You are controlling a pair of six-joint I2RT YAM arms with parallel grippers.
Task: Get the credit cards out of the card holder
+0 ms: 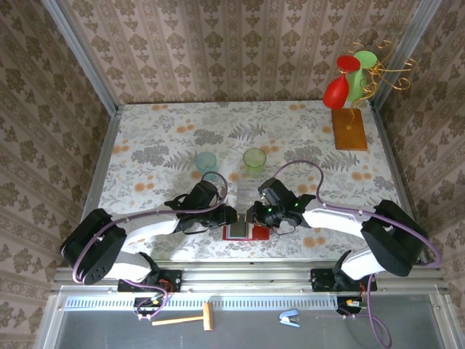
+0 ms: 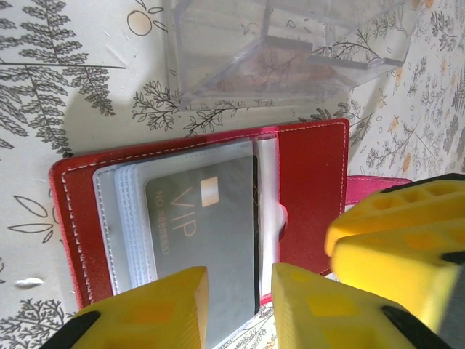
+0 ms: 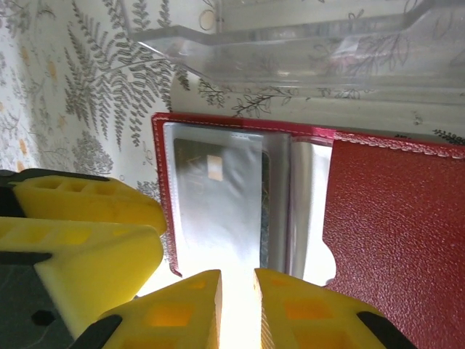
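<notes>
My left pincer (image 2: 240, 282) has its two yellow fingers apart, with a gap between them. They are not pinching anything that I can see. In that gap I see the near end of a grey card (image 2: 207, 225) with "VIP" on it.

My right pincer (image 3: 237, 282) has its fingers almost together, with only a thin gap. A bright shine sits in that gap, so I cannot tell if it nips the clear pocket or nothing at all.

The grey card lies flat inside the card holder (image 2: 312, 182), which is red and lies open like a book on the table (image 2: 51, 94). The card is tucked in a clear pocket on the left page. Its long side runs straight away from my fingers, so its short end is the part closest to me. More pockets are stacked under it, and I cannot tell what is in them.

From above, the card holder (image 1: 247, 233) lies between my two pincers, close to the near edge of the table. Both pincers are right at it, side by side. I think the left one is better placed, because the card's end is right in its gap. A clear box (image 2: 290, 58) stands just past the card holder.
</notes>
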